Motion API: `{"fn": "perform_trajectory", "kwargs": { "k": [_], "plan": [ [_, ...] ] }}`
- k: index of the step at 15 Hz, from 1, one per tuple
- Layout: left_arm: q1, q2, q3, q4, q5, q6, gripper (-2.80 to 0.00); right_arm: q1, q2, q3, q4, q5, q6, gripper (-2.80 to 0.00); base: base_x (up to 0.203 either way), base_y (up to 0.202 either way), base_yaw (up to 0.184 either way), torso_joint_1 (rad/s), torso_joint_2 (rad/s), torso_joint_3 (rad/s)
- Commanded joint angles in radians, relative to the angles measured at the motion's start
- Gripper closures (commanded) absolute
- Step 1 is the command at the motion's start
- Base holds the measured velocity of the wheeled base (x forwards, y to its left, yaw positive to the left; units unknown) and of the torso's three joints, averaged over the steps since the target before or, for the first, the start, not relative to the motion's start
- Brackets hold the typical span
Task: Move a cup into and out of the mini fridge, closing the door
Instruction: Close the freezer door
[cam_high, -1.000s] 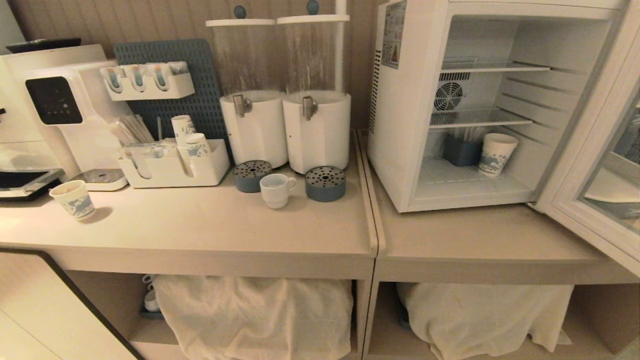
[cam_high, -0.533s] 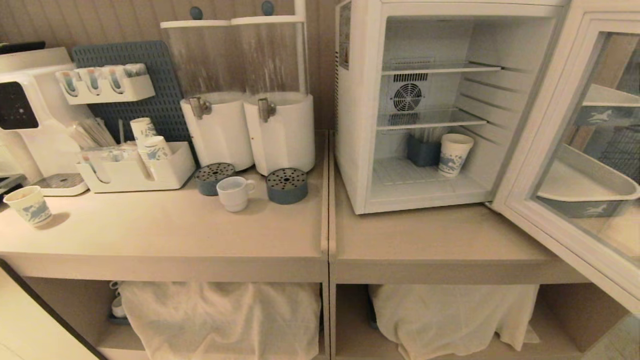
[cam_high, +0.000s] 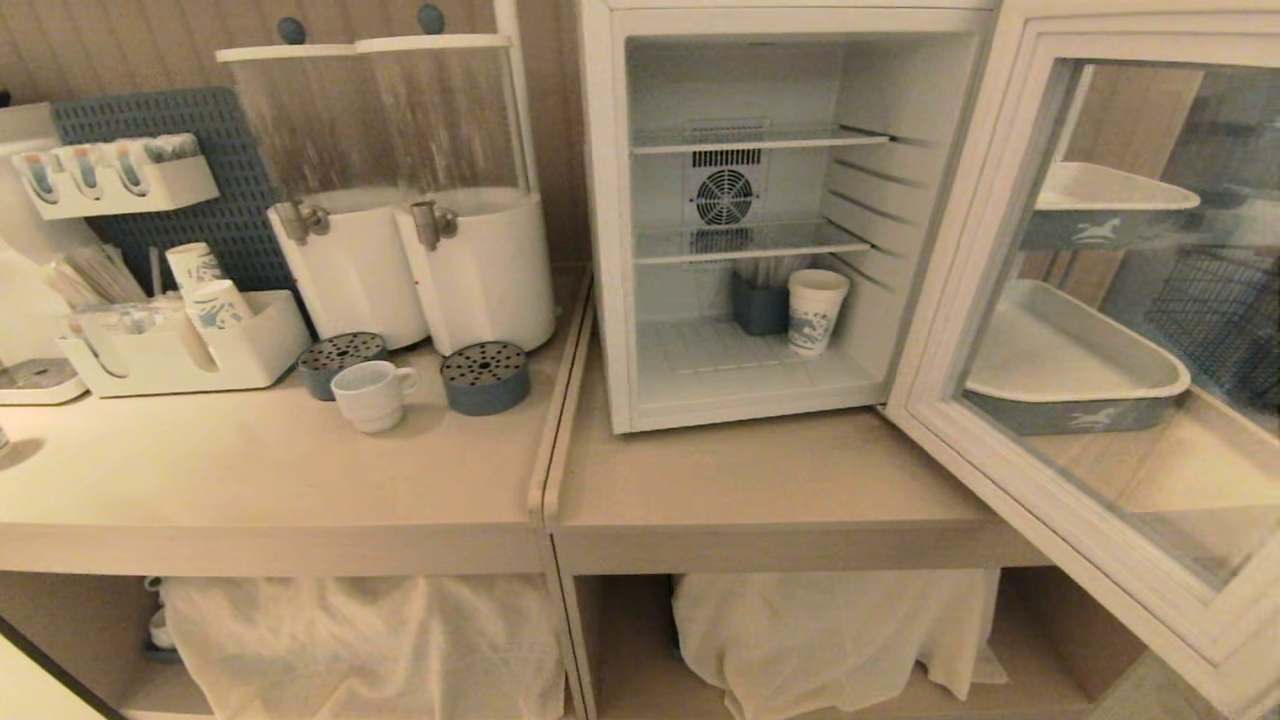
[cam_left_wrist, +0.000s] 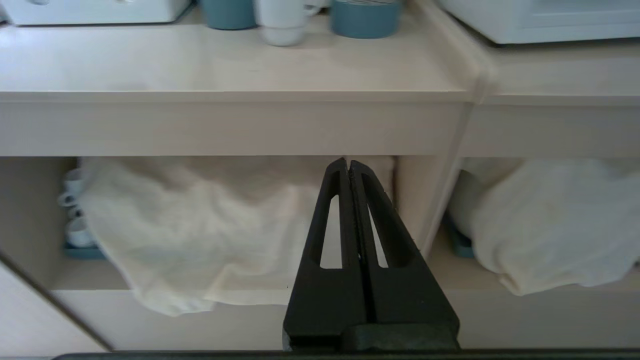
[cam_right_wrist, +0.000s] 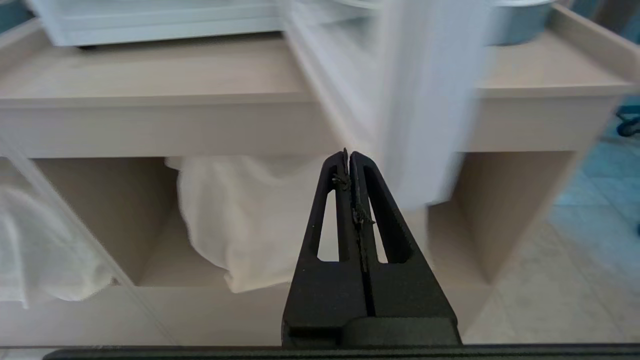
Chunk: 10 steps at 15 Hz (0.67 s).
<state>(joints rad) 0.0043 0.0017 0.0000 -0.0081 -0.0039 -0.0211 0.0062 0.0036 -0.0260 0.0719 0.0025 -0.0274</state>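
Hanging low in front of the surface (cam_high: 760, 470), the left gripper (cam_left_wrist: 348, 162) and right gripper (cam_right_wrist: 348, 155) both have their jaws clenched on nothing. A cup (cam_high: 372, 394) stands on the surface between two round drip trays, well apart from the mini fridge (cam_high: 600, 230), whose door (cam_high: 950, 300) stands wide open. Judging by this, the task is not done: another cup stands in the fridge, and the door is yet to be closed.

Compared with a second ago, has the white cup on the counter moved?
No. The cup sits between the two blue drip trays as before; the whole view shifted because the camera moved.
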Motion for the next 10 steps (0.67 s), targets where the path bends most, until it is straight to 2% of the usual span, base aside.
{"fn": "perform_trajectory", "kwargs": {
  "k": [1, 10],
  "plan": [
    [0.0, 0.0, 0.0, 0.0, -0.001, 0.0, 0.0, 0.0, 0.001, -0.004, 0.005, 0.001, -0.001, 0.0, 0.0, -0.189, -0.01, 0.003, 0.0, -0.001],
    [0.0, 0.0, 0.0, 0.0, -0.001, -0.002, 0.0, 0.0, 0.003, -0.006, 0.016, 0.001, -0.002, 0.0, 0.0, -0.191, -0.009, 0.002, 0.0, 0.003]
  ]
}}
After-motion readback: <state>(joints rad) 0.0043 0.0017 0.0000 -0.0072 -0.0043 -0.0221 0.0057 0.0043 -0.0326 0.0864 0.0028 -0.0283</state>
